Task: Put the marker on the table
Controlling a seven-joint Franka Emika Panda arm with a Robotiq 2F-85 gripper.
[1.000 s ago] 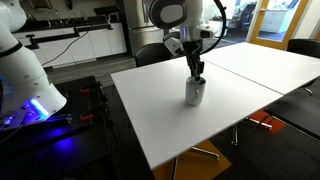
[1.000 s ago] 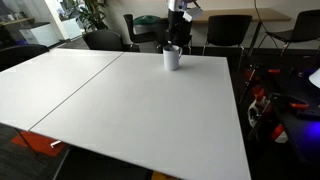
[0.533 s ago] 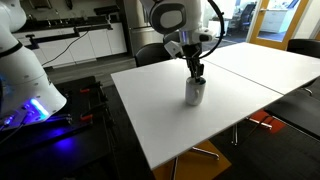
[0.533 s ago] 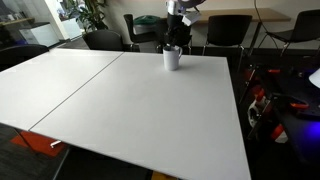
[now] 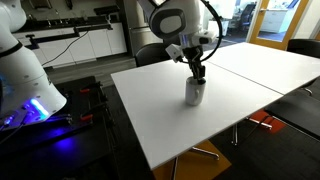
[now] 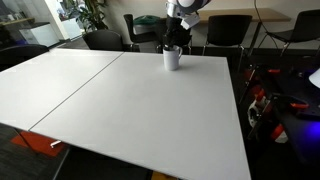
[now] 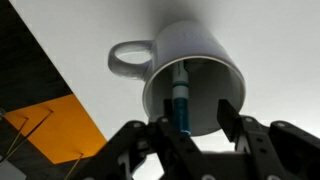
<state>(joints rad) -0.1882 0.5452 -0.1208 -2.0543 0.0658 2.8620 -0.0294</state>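
The arm has lowered a touch, and the gripper hovers over the white cup on the table, fingers spread wide, while the marker stands ungripped inside the cup, at its 8 o'clock side in the wrist view.

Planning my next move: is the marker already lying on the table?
No, the marker sits inside the cup in the wrist view.

A large white table, with a seam running across its top, carries one pale mug standing upright near one edge.
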